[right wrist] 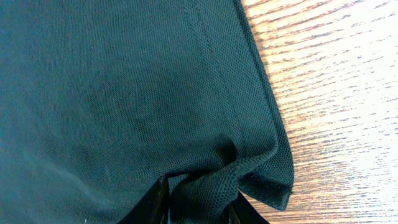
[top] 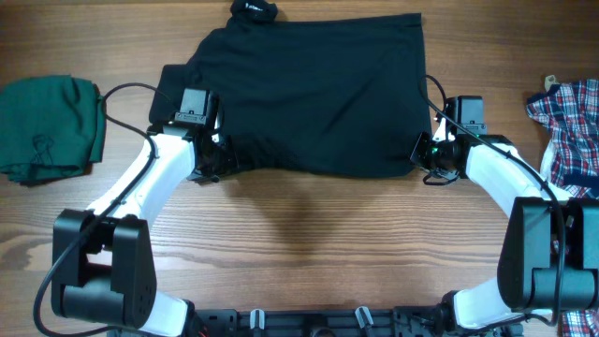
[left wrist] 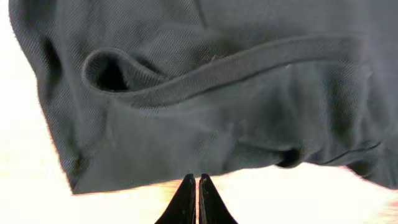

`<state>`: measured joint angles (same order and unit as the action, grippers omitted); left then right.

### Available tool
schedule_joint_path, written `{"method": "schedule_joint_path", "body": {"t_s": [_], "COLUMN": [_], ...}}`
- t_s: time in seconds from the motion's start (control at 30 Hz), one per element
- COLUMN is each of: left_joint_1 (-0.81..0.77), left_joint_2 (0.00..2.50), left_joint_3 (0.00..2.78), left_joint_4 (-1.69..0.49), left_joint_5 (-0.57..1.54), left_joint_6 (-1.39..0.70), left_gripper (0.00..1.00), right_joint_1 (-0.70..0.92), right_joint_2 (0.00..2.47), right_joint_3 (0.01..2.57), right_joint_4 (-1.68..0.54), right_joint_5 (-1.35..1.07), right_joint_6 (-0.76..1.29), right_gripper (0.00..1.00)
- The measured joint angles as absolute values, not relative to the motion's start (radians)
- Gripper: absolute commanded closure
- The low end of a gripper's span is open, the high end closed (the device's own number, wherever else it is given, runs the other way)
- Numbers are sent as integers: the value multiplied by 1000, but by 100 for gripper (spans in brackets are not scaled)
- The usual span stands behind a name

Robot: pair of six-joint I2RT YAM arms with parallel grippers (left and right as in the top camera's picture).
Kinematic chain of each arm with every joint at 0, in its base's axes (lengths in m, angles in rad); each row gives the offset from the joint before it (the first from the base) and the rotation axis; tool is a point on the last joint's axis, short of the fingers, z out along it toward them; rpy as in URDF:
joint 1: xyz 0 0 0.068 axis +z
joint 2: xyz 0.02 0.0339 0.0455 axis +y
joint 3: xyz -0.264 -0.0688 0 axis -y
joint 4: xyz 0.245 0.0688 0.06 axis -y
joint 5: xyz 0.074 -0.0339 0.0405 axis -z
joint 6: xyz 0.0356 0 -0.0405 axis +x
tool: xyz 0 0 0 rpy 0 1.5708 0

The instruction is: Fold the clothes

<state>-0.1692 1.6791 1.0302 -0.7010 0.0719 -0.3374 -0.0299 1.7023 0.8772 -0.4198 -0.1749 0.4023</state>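
Note:
The clothes, a black shirt [top: 309, 94], lie partly folded across the far middle of the table, collar [top: 255, 9] at the far edge. My left gripper [top: 221, 161] sits at the shirt's near left corner. In the left wrist view its jaws [left wrist: 198, 182] are shut together with nothing between them, just short of the shirt's edge [left wrist: 186, 155], where a thick rolled hem [left wrist: 236, 65] runs across. My right gripper [top: 424, 152] is at the near right corner. In the right wrist view it [right wrist: 199, 200] is part open around a bunched fold of the black shirt [right wrist: 124, 93].
A dark green folded garment [top: 47, 126] lies at the left edge of the table. A red-white-blue plaid shirt [top: 566, 126] lies at the right edge. Bare wooden tabletop [top: 309, 234] stretches between the shirt and the arm bases.

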Motion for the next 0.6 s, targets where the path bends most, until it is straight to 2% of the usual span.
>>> {"method": "schedule_joint_path", "body": {"t_s": [0.17, 0.4, 0.47, 0.6], "left_joint_1": [-169, -169, -169, -169], "left_joint_2": [1737, 1789, 1790, 1790], "left_joint_3": [1030, 1026, 1025, 1025], "left_joint_4": [-646, -424, -342, -266], "left_joint_5": [78, 58, 57, 12], "left_joint_6": [-340, -342, -343, -345], "left_gripper": [96, 96, 92, 76], "right_joint_1": [-30, -30, -30, -30], "right_joint_2": [1702, 1702, 1702, 1702], "right_joint_3": [877, 877, 877, 877], "right_joint_4": [-420, -419, -419, -418], "right_joint_5": [-175, -175, -175, -175], "right_joint_6": [402, 402, 402, 402], "right_gripper": [75, 75, 75, 75]}}
